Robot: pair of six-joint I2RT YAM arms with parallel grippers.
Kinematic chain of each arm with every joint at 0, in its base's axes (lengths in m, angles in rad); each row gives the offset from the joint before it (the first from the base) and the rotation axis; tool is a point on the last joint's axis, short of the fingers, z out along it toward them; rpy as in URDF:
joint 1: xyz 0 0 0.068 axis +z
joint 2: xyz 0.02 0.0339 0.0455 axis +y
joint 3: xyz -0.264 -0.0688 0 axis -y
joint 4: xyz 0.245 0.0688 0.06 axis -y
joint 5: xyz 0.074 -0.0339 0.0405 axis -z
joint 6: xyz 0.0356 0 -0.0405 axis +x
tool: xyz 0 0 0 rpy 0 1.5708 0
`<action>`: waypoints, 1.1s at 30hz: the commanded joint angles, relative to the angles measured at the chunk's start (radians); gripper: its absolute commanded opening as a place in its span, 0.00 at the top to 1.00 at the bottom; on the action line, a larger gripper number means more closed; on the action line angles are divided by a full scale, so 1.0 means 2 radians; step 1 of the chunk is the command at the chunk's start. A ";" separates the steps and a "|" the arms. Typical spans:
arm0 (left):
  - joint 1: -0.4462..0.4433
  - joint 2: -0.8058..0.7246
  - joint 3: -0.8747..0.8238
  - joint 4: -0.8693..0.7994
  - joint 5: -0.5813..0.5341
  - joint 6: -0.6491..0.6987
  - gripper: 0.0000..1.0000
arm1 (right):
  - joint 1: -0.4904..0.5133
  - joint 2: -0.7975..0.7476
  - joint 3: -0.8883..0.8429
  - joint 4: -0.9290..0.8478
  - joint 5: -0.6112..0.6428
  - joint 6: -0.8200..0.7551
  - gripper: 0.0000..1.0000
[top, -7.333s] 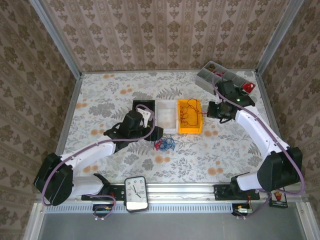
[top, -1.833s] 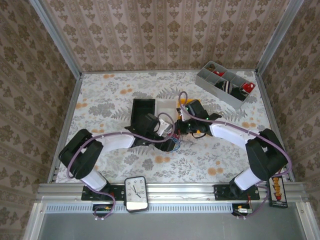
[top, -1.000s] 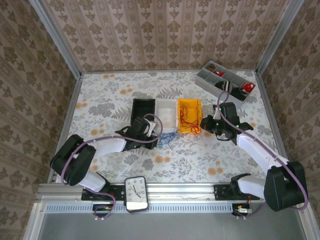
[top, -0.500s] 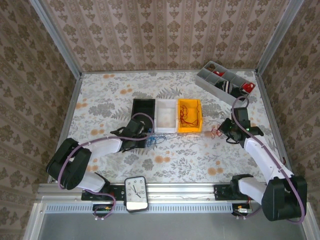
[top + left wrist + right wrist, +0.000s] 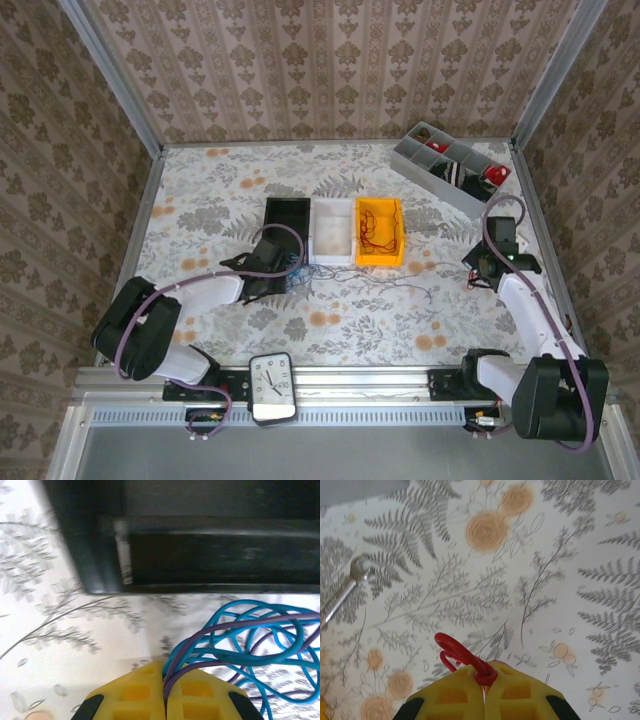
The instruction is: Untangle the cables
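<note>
Cables in this tangle are being drawn apart from two ends. At the left, the thin blue wire (image 5: 250,630) and a dark purplish-grey wire (image 5: 235,625) sprawl in loose overlapping loops on the flower-patterned table (image 5: 220,190), just in front of the black rectangular plastic bin (image 5: 210,555). At the right, well apart from that clump, a small loop of thin red wire (image 5: 451,649) sits above bare tabletop.

The wide spread between the arms looks deliberate: with each end pinned, distance should slide one strand out of the others. From above, a fine strand seems to cross the table between them, though the pattern makes that hard to confirm.

The left gripper (image 5: 164,687) has its yellow pads pressed fully together, and the blue and purplish-grey strands both run into the seam, so it pinches the pair. The right gripper (image 5: 484,682) is likewise squeezed tight, with the red loop standing out of its closed tips.

Beyond the black bin stand a white plastic bin (image 5: 332,232) and an orange-yellow plastic bin (image 5: 380,258), which holds more thin red wire, probably the sorting places for freed strands.
</note>
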 commanded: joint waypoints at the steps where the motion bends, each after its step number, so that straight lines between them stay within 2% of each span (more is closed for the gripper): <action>1: 0.017 -0.003 -0.014 -0.113 -0.076 -0.062 1.00 | -0.052 -0.007 0.025 -0.015 0.024 0.011 1.00; 6: 0.028 -0.014 -0.007 -0.136 -0.101 -0.105 1.00 | -0.129 -0.007 0.025 0.001 0.012 0.037 1.00; 10: 0.043 -0.019 0.006 -0.180 -0.120 -0.144 1.00 | -0.164 -0.005 0.036 -0.009 0.019 0.046 0.99; 12: 0.045 -0.022 0.011 -0.182 -0.122 -0.140 1.00 | -0.166 -0.008 0.041 -0.002 0.002 0.041 0.99; 16: 0.034 -0.016 0.020 -0.130 -0.090 -0.086 1.00 | -0.108 -0.020 0.037 0.068 -0.082 0.026 0.98; 19: 0.016 -0.008 0.021 -0.068 -0.045 -0.033 1.00 | -0.012 -0.021 0.064 0.089 -0.099 -0.003 0.98; 23: -0.007 0.001 0.036 -0.049 -0.038 -0.008 1.00 | 0.091 0.016 0.108 0.089 -0.120 -0.024 0.98; 29: -0.020 -0.006 0.047 -0.035 -0.029 0.009 1.00 | 0.181 0.110 0.154 0.106 -0.149 -0.053 0.97; 33: -0.022 -0.025 0.045 -0.033 -0.030 0.009 1.00 | 0.207 0.190 0.200 0.107 -0.162 -0.070 0.95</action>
